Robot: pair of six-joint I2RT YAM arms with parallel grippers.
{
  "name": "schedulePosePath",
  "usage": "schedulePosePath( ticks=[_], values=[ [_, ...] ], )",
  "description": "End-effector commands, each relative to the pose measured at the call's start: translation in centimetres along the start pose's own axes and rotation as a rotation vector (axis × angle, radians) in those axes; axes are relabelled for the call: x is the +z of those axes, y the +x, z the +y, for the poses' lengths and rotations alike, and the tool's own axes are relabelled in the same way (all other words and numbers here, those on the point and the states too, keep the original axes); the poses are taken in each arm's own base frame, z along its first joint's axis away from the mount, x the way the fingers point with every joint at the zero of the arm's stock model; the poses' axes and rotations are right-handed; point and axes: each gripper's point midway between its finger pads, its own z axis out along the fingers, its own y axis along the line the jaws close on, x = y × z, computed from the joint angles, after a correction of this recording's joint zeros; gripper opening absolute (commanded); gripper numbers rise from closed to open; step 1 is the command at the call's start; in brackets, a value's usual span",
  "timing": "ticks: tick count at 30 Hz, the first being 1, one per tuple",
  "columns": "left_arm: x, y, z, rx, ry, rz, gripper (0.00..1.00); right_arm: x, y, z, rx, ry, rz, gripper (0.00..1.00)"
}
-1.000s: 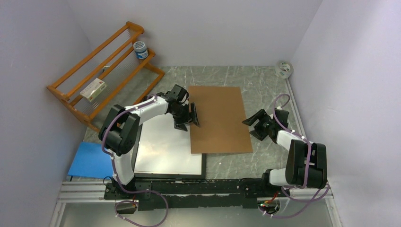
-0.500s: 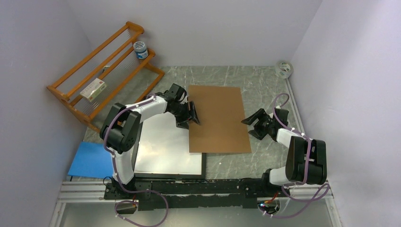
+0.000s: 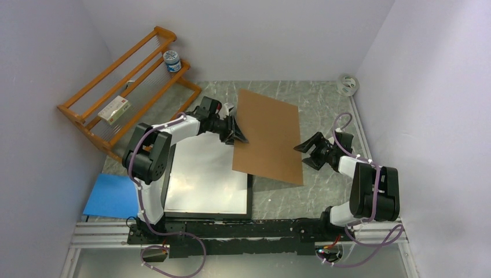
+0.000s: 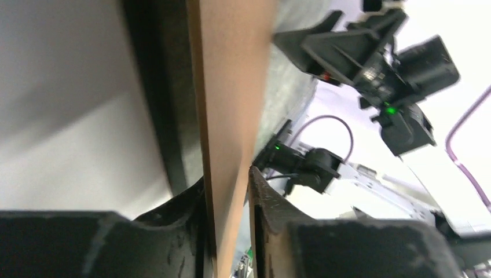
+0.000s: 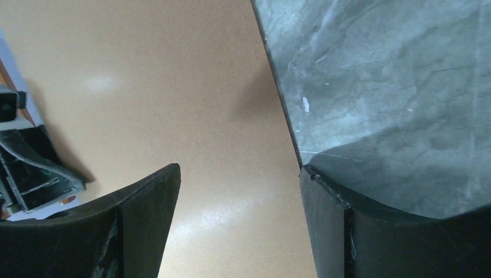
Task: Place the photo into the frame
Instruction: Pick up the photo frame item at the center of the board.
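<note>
Nothing can be read in any view. The small pale box [image 3: 114, 108] lying on the orange rack [image 3: 87, 92] carries some coloured print. The round jar [image 3: 171, 60] at the rack's far end has a blue-and-white label. Both are too small to make out any letters, brands or numbers.

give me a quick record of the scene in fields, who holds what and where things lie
left gripper: shut on the left edge of the cardboard
right gripper: open at the cardboard's right edge, not gripping
cardboard: tilted, left edge raised, near corner over the frame
frame: flat on the table by the left arm
photo: white side up inside the frame
blue sheet: flat, left of the frame
rack: far left corner
</note>
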Motion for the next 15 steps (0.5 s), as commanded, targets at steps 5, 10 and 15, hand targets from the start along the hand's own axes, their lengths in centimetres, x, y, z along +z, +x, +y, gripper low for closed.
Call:
schedulePosePath(
  ticks=[5,10,15],
  values=[
    [-1.5,0.1,-8.2,0.205,0.202,0.068,0.04,-0.4,3.7,-1.0,0.018,0.047,0.176,0.79],
    [-3.4,-2.3,-9.2,0.317,0.130,-0.029,0.03,-0.9,1.7,-0.1,-0.014,0.088,0.121,0.79],
    [-8.3,-5.6,-11.0,0.429,0.037,-0.197,0.03,-2.1,-0.1,0.6,-0.039,0.135,0.031,0.83]
  ],
)
